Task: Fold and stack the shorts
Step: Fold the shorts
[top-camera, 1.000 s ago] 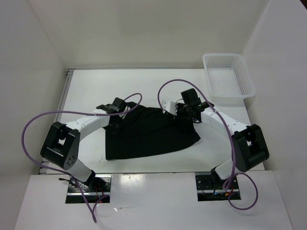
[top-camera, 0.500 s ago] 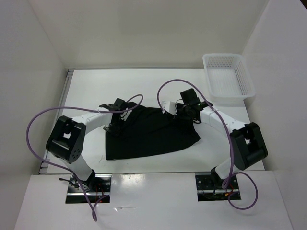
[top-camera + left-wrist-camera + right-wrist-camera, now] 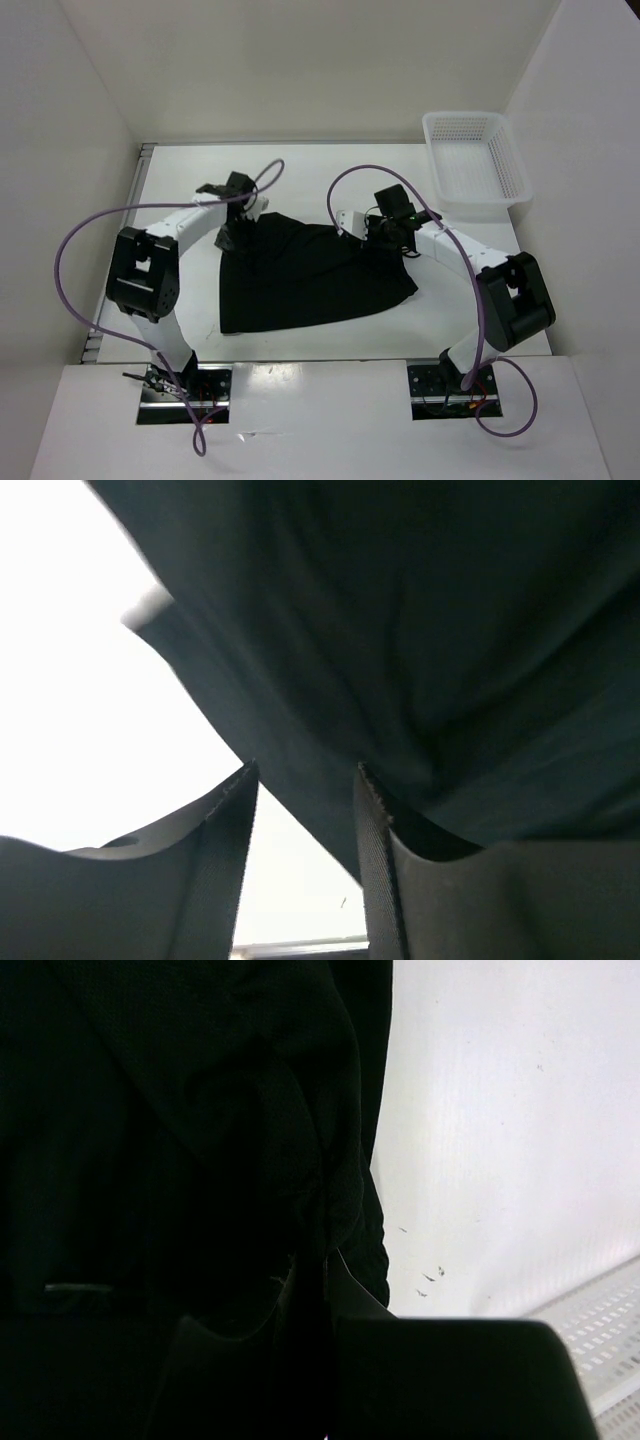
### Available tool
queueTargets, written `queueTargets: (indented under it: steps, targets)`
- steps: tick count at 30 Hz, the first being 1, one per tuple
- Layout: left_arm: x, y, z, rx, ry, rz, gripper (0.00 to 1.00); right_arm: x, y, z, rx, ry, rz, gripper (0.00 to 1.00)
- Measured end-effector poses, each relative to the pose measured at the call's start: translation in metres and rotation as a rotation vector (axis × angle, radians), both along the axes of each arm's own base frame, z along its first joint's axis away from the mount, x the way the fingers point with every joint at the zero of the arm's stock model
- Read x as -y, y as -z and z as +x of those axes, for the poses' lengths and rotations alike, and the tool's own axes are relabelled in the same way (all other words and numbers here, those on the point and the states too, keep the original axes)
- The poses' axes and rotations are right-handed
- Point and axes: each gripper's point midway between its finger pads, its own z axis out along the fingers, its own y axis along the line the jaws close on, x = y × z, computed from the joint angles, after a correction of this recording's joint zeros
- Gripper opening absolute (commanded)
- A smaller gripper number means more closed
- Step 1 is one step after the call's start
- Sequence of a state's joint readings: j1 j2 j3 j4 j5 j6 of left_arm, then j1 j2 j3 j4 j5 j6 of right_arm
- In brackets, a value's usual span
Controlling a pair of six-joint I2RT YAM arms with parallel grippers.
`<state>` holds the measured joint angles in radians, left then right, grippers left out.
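The black shorts (image 3: 310, 275) lie spread flat on the white table between my arms. My left gripper (image 3: 232, 230) is at their far-left corner. In the left wrist view its jaws (image 3: 305, 775) stand open; the fabric (image 3: 420, 640) lies beyond the fingertips and its edge slants across the gap toward the right finger (image 3: 375, 860), with bright table showing between the fingers. My right gripper (image 3: 352, 226) is at the far-right part of the shorts. It is shut (image 3: 318, 1260) on a bunched fold of the black cloth (image 3: 200, 1110).
A white mesh basket (image 3: 512, 150) stands at the back right corner, and its mesh (image 3: 605, 1345) shows low right in the right wrist view. Purple cables arch over both arms. White walls enclose the table on three sides.
My left arm has moved its gripper slightly toward the back, staying at the shorts' far-left corner. The right arm and the shorts have barely shifted.
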<state>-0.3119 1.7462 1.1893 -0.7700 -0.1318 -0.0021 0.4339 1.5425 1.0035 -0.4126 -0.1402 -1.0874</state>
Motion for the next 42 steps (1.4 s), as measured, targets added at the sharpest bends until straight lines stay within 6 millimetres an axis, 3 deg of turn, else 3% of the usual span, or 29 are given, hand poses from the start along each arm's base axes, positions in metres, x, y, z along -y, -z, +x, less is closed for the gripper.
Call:
queueTargets:
  steps: [3,5,8,12,15,31,42]
  targets:
    - [0.003,-0.028,0.047,0.062,-0.067,-0.149,0.44,0.000,0.000,-0.001,-0.008,0.023,0.011,0.00]
    - [-0.003,-0.039,0.058,0.084,-0.108,-0.240,0.43,0.001,0.000,0.000,-0.011,0.052,0.020,0.00]
    - [-0.011,-0.035,0.041,0.022,-0.163,-0.350,0.42,0.003,0.000,0.000,-0.017,0.096,0.029,0.00]
    - [-0.001,-0.006,-0.024,-0.192,-0.193,-0.418,0.42,0.006,0.001,0.000,-0.020,0.130,0.029,0.00]
    - [0.004,-0.001,-0.050,-0.288,-0.211,-0.446,0.42,0.007,0.001,0.000,-0.025,0.146,0.034,0.00]
    - [-0.022,0.013,-0.036,-0.285,-0.326,-0.483,0.45,0.005,0.002,-0.002,-0.030,0.153,0.039,0.00]
    - [-0.025,0.025,-0.034,-0.304,-0.336,-0.475,0.45,0.005,0.001,-0.001,-0.023,0.136,0.029,0.00]
